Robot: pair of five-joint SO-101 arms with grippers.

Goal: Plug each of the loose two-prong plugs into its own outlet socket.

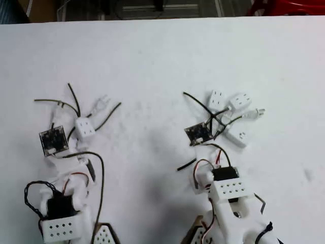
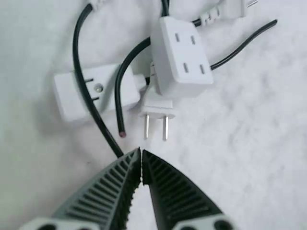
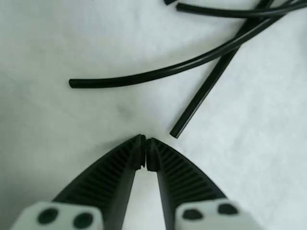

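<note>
Left tool (image 2: 141, 160) tips pressed together, empty; two-prong plug (image 2: 156, 106) lying just ahead, prongs facing tool. Plug judged light, rigid, slippery; best gripped across body, behind prongs. Right tool (image 3: 145, 152) likewise closed, empty

I see both arms (image 1: 63, 226) in white printed shells, with black servos (image 1: 225, 174), red and black wires (image 1: 204, 162) and perforated brackets (image 1: 231, 189). Fingers (image 2: 168, 187): black, ribbed, tapered, on white holed bases (image 3: 62, 218).
</note>
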